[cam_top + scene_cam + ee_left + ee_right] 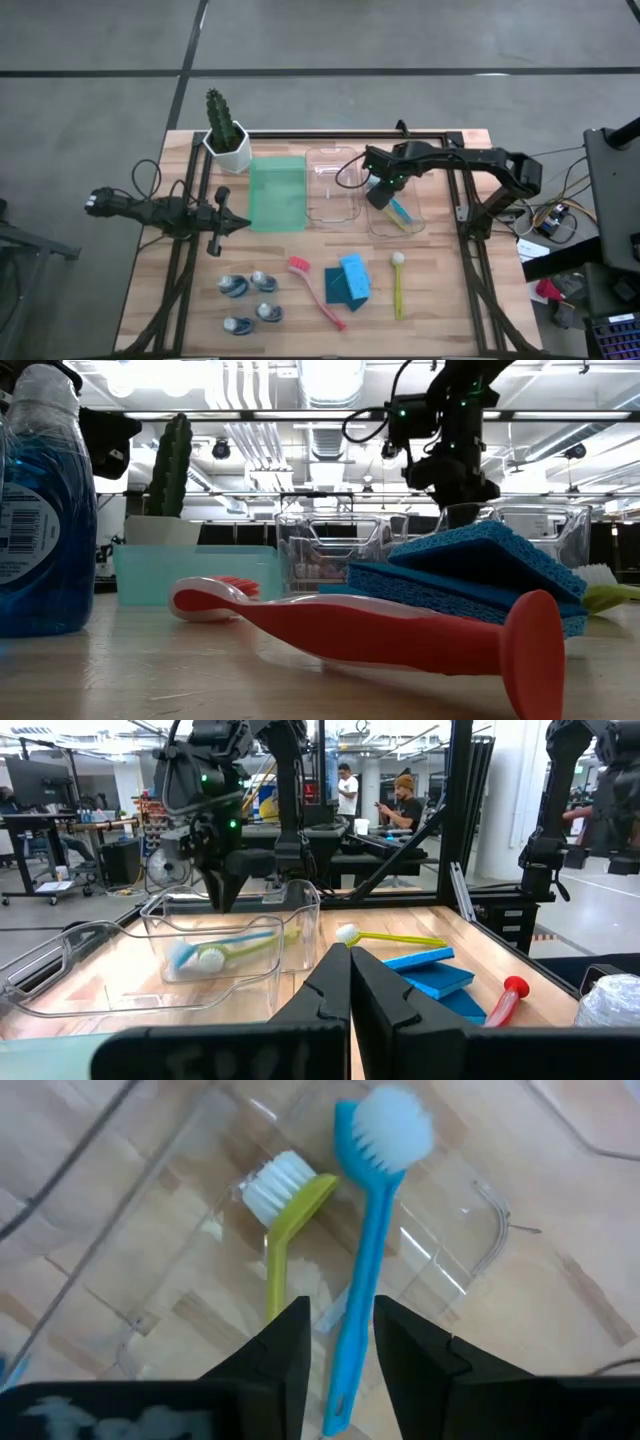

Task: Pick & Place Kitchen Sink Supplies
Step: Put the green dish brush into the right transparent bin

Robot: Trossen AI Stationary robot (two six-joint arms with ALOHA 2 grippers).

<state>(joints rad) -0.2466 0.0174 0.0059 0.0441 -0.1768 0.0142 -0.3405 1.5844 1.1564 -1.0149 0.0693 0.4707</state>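
Observation:
My right gripper (383,197) hangs open over the right clear tray (420,215). In that tray lie a blue white-headed brush (365,1230) and a yellow-green one (285,1220), side by side on the bottom. In the right wrist view, the blue brush's handle shows in the gap between my open fingers (340,1330), lower down. My left gripper (225,222) waits shut near the table's left side. On the near half of the table lie four blue-white bottles (250,300), a pink long-handled brush (318,293), blue sponges (348,282) stacked together, and another yellow-green brush (398,285).
A green tray (277,193) and a second clear tray (330,185) sit side by side left of the right clear tray. A potted cactus (228,135) stands at the far left. Black frame rails run along the table's sides. People show in the room beyond.

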